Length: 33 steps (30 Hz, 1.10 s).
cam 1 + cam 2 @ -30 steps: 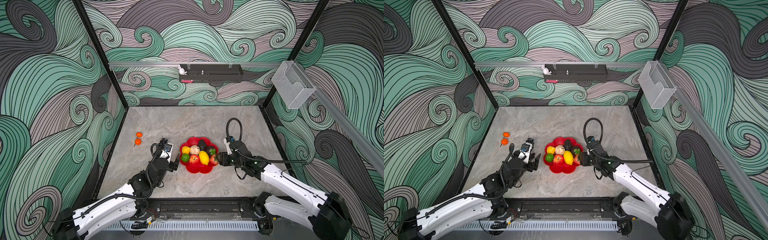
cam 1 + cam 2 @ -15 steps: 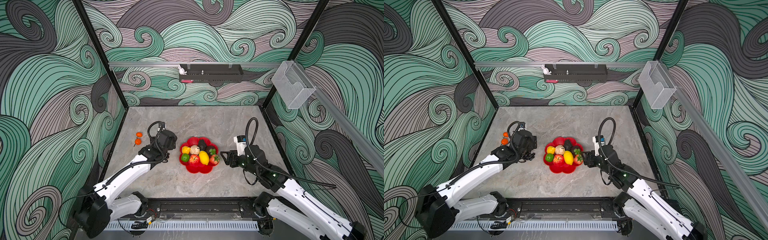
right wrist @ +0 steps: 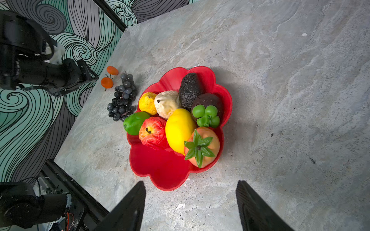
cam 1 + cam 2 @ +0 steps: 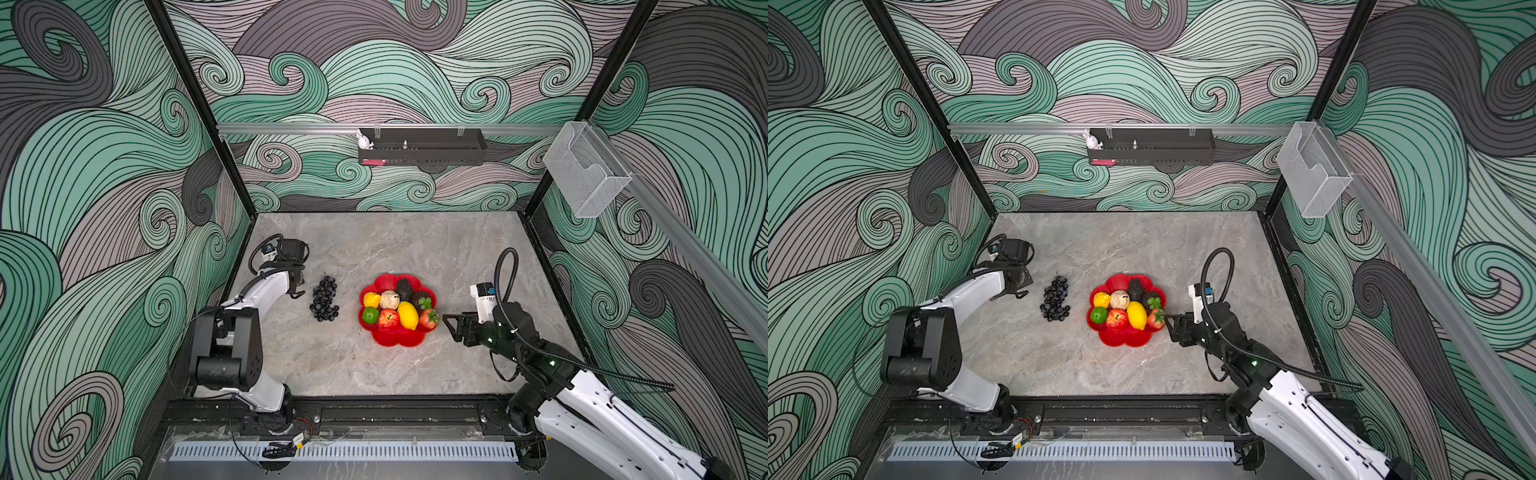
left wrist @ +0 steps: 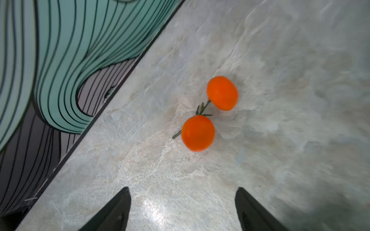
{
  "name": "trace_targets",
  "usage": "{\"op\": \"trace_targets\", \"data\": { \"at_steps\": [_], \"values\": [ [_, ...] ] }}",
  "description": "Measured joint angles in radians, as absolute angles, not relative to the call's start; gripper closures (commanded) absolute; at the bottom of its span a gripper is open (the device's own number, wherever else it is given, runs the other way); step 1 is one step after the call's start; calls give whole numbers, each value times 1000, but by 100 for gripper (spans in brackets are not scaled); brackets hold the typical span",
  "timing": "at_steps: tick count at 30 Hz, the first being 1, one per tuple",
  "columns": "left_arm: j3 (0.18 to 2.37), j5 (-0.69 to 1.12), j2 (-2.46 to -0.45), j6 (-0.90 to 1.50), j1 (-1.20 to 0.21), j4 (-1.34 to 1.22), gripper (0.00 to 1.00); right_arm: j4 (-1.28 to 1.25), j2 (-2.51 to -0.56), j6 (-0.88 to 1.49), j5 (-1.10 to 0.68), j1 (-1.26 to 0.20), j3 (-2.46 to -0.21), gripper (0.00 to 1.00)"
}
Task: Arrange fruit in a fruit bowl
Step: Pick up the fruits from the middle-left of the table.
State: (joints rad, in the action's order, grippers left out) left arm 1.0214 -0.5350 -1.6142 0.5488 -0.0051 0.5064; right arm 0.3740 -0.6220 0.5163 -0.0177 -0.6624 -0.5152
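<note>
The red scalloped fruit bowl (image 4: 399, 340) (image 4: 1126, 338) (image 3: 160, 168) sits mid-table in both top views. It holds a red apple (image 4: 388, 319), a big lemon (image 4: 408, 315), a big tomato (image 4: 428, 319), a lime (image 4: 370, 315) and several more fruit. A dark grape bunch (image 4: 324, 299) (image 4: 1055, 298) lies on the table left of it. Two small tomatoes (image 5: 197, 133) (image 3: 107, 82) lie by the left wall, just ahead of my open, empty left gripper (image 5: 182, 192) (image 4: 296, 290). My right gripper (image 3: 190, 184) (image 4: 451, 327) is open and empty, just right of the bowl.
A black wall tray (image 4: 422, 149) with a white rabbit figure (image 4: 364, 140) hangs on the back wall. A clear bin (image 4: 582, 178) hangs at the right. The left wall (image 5: 60, 60) runs close beside the small tomatoes.
My left arm swung from beside the bowl out to the left wall, over the small tomatoes, leaving the grape bunch in plain sight. My right gripper drew back from the big tomato and opened wider.
</note>
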Motion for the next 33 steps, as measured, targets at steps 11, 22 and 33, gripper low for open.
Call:
{"op": "trace_targets", "data": {
  "at_steps": [11,22,33],
  "values": [
    [1172,-331,-1806,525,131,574,28,381,-608,509,-26,-662,-512,25],
    [1269,-252,-1900,476,136,607,32,381,-633,508,-27,-662,-512,25],
    [1344,-250,-1968,456,138,653,47,380,-643,508,-26,-662,-512,23]
  ]
}}
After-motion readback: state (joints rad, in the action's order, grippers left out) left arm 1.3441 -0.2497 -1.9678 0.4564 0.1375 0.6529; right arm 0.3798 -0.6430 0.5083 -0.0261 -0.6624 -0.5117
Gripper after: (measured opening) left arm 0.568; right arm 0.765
